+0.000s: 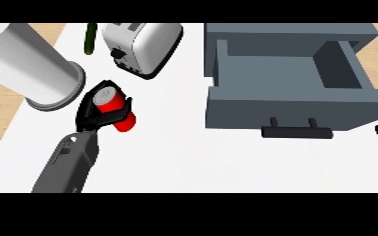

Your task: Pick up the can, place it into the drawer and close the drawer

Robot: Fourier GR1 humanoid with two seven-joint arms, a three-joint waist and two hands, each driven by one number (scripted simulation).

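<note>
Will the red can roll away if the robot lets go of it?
Probably, if it lands sideways: the red can is round and smooth. It looks stiff, so the left hand curled round it likely won't squash it.

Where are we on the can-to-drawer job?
Done: the left hand is curled round the red can, left of the counter by the large grey cylinder and toaster. In hand: the can; whether it is lifted, cannot tell. Left: carry it right to the open, empty grey drawer, release, then push the drawer shut.
</note>
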